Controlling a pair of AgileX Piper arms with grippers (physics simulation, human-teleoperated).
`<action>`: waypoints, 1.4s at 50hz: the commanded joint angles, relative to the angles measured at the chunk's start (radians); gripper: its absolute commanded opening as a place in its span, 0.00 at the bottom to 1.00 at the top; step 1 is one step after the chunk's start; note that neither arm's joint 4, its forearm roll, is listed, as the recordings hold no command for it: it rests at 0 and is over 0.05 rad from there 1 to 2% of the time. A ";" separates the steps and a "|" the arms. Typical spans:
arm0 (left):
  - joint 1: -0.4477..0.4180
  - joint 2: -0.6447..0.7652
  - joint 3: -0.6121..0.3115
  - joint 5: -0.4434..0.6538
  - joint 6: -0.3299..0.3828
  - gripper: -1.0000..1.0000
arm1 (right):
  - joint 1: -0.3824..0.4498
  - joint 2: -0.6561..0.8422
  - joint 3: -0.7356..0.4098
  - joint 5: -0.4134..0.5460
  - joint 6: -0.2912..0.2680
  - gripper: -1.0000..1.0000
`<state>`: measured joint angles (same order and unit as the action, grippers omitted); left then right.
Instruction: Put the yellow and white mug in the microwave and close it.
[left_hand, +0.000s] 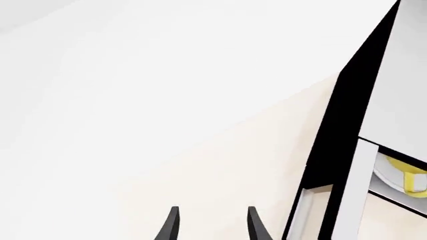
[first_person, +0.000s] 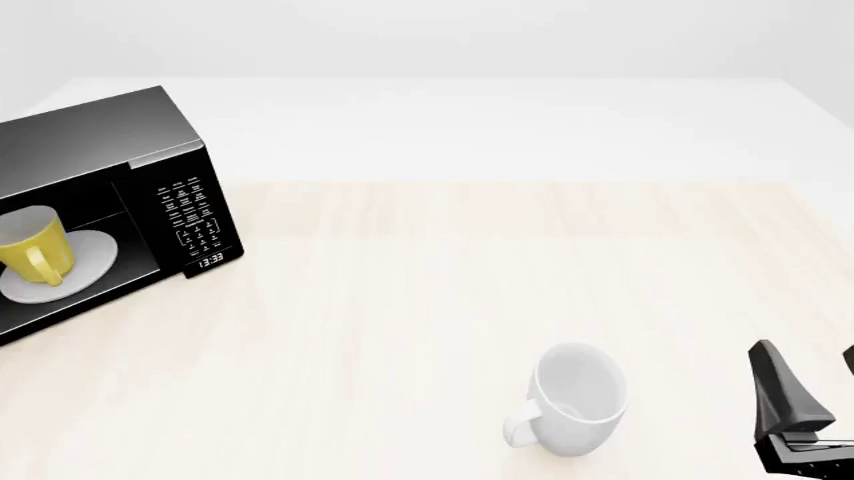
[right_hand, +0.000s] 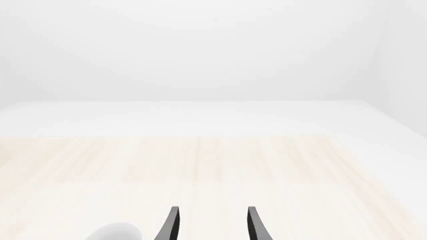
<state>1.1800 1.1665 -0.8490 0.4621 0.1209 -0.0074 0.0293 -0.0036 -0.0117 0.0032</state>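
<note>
We are finding the yellow and white mug (first_person: 32, 249) standing upright inside the microwave (first_person: 94, 135), resting on the white turntable plate (first_person: 83, 268), its yellow loop handle turned toward the camera side. Its outside is showing plain yellow; the inner wall is barely showing from the front view. In the left wrist view we are seeing only a sliver of the mug's (left_hand: 407, 176) yellow handle past the microwave's (left_hand: 347, 125) black edge.

The microwave is sitting at the far left of the surface (first_person: 441, 300), cut off by the front view's left edge, its cavity showing open to view; the door itself is not showing in that view. The keypad panel (first_person: 190, 215) and the clock display (first_person: 210, 261) are facing the surface's middle.

Broad bare wood is lying between the microwave and the all-white mug (first_person: 577, 398), which is standing upright near the front edge, well apart from the microwave.

The left hand (left_hand: 210, 225) is showing two fingertips held apart, gripping nothing, just beside the microwave. The right hand (right_hand: 210, 225) is likewise holding its fingers apart and empty, near the surface's front right corner, beside the white mug.
</note>
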 joint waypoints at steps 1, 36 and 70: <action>-0.052 0.028 0.018 -0.026 0.006 1.00 | 0.000 0.000 0.000 0.000 0.000 1.00; -0.186 0.200 0.022 -0.114 -0.014 1.00 | 0.000 0.000 0.000 0.000 0.000 1.00; -0.284 0.288 0.046 -0.138 -0.052 1.00 | 0.000 0.000 0.000 0.000 0.000 1.00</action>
<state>0.8778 1.3224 -0.8309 0.3388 0.0773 -0.0074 0.0292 -0.0036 -0.0116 0.0033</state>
